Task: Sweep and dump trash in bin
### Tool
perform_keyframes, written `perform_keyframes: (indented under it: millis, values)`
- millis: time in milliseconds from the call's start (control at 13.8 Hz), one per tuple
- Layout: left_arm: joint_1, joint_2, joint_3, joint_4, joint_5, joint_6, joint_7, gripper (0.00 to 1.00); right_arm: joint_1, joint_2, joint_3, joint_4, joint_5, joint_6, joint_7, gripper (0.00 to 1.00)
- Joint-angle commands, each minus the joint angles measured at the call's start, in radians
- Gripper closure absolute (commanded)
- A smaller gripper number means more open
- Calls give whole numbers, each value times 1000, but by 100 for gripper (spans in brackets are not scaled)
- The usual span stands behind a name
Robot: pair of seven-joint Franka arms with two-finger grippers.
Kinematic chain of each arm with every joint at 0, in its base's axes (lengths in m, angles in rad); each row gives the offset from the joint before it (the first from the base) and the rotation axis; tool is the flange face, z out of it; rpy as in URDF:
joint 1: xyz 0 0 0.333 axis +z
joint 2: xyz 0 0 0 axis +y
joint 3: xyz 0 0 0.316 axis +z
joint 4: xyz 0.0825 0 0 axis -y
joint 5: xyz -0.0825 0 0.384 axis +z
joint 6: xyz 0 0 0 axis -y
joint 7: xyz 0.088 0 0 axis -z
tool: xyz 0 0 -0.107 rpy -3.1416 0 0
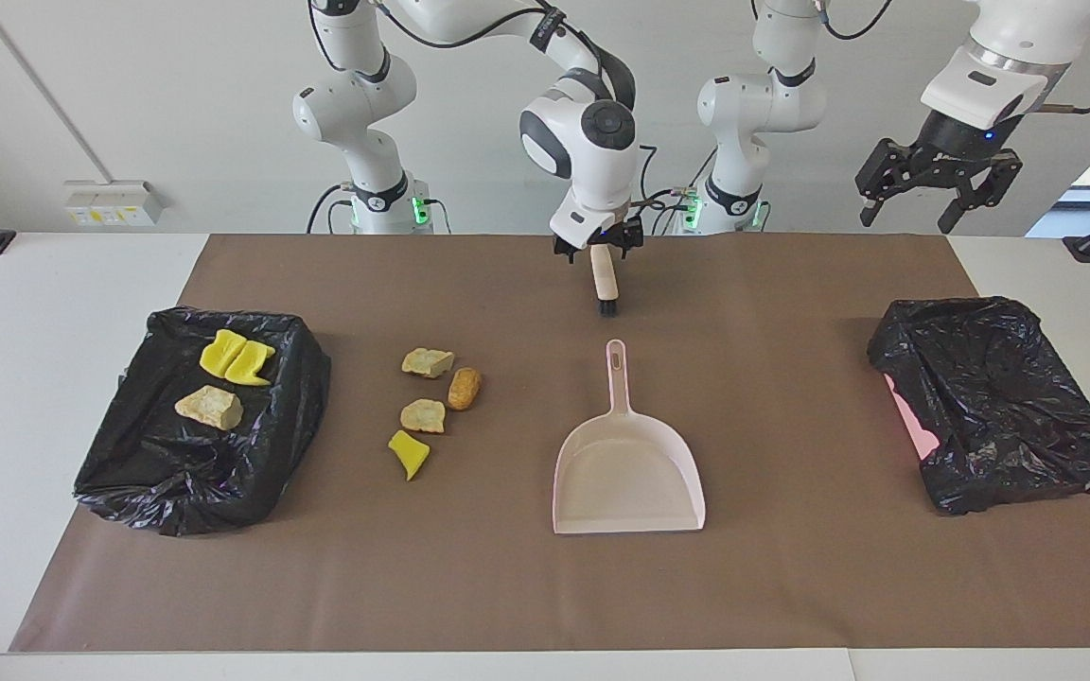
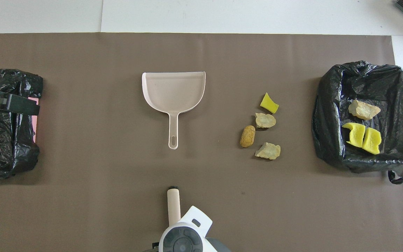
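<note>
1. White wall is backing a white table (image 1: 53, 312) covered by a brown paper mat (image 1: 791, 586); both arms are working above it.
2. Right gripper (image 1: 599, 250) is open above the cream handle of a small black-bristled brush (image 1: 606, 281), which is lying at the mat's robot-side edge, mid-table.
3. Left gripper (image 1: 912, 218) is waiting in the air with its fingers spread and nothing in them, over the left arm's end of the table, above a crumpled black bag (image 1: 999, 397).
4. Four spongy trash scraps (image 1: 428, 362) (two tan, one orange-brown, one yellow) are lying loose on the mat between the pink plastic dustpan (image 1: 625, 468) and the black bag-lined bin (image 1: 185, 482) at the right arm's end.
5. Three more scraps, two yellow and one tan, are already sitting in that bin.
6. Dustpan is lying flat mid-mat, handle pointing at the robots, untouched.
7. Handling guess: the scraps are looking light and soft, so they are likely to roll or bounce under the bristles; slow, low strokes seem safest.
8. Dustpan is looking stiff and light; taking it by the slim handle near the hanging hole seems best.
</note>
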Motion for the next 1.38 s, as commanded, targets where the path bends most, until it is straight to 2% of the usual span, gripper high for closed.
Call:
perform_keyframes:
  millis: [0, 73, 218, 435, 725, 798, 943, 1016, 1161, 1233, 1306]
  values:
    - [-101, 87, 9, -1, 0, 102, -67, 0, 42, -72, 0, -110, 29, 63, 23, 0]
    - [-126, 103, 8, -16, 2, 151, -111, 0, 73, -69, 0, -114, 35, 72, 32, 0]
    - [-185, 133, 9, -57, 2, 215, -172, 0, 81, -63, 0, -149, 46, 115, 39, 0]
    - [-297, 192, 9, -135, 5, 344, -318, 0, 86, -29, 0, -146, 80, 178, 34, 0]
    - [-391, 257, 9, -247, 5, 525, -403, 0, 89, -4, 0, -140, 80, 209, 25, 0]
    - [-405, 259, 9, -293, 5, 569, -404, 0, 87, 2, 0, -140, 80, 209, 16, 4]
    - [-411, 244, 8, -378, 5, 649, -403, 0, 82, 7, -2, -136, 80, 206, -33, 28]
    - [-413, 251, 8, -386, 5, 659, -404, 0, 81, 10, -2, -134, 80, 204, -40, 41]
    - [-413, 256, 8, -406, 3, 683, -406, 0, 79, 20, -2, -107, 78, 188, -38, 82]
    - [-411, 258, 8, -412, 3, 703, -410, 0, 79, 22, -2, -105, 78, 186, -35, 98]
    - [-411, 265, 8, -412, 3, 706, -420, 0, 72, 26, -2, -93, 78, 183, -32, 100]
